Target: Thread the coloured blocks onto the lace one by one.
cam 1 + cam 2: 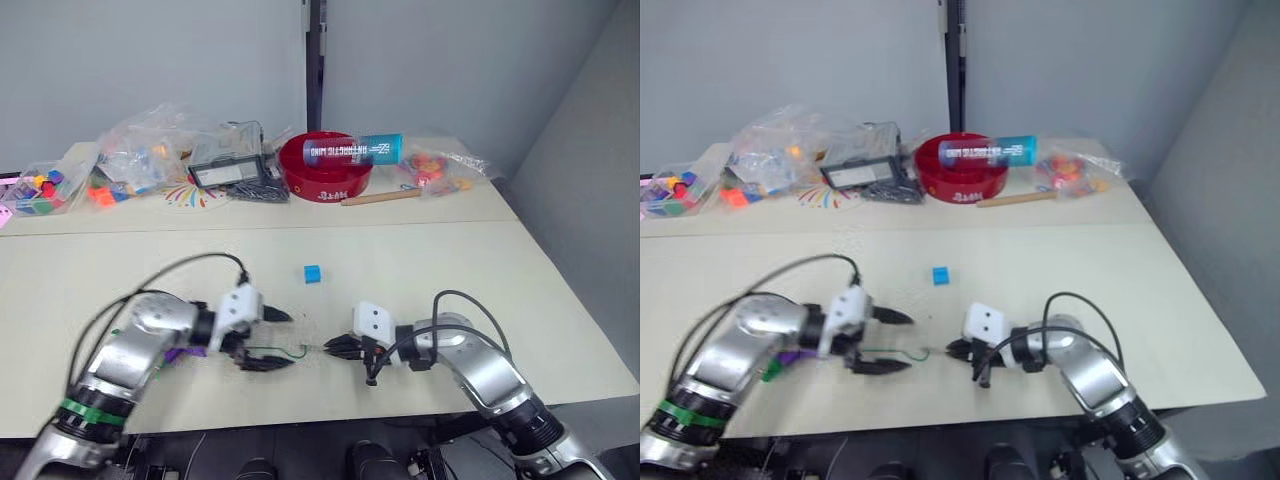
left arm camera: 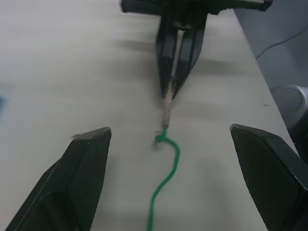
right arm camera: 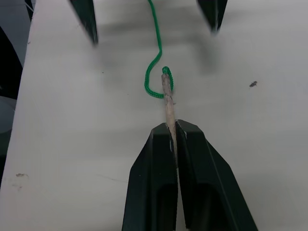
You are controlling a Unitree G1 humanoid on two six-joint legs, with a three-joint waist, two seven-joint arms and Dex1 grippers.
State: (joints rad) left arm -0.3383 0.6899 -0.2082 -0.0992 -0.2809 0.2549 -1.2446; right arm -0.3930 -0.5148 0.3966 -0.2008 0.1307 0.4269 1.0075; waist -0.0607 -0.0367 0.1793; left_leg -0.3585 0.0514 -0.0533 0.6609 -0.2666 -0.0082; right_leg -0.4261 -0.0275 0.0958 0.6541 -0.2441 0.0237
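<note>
Judging from the layout, threading had started: blocks already sat on the lace (image 3: 155, 62). The right gripper (image 3: 172, 132) was clamped on the lace's stiff pale tip (image 3: 167, 96), which pointed out toward the left gripper (image 2: 168, 144). The left gripper's fingers (image 2: 84, 159) stood wide apart on either side of the green string, holding nothing. The knot (image 2: 161, 138) lay on the table between the two grippers. A sky blue block (image 1: 312, 273) sat alone, beyond the lace toward the back of the table and well apart. A purple block (image 1: 792, 355) showed under the left forearm.
</note>
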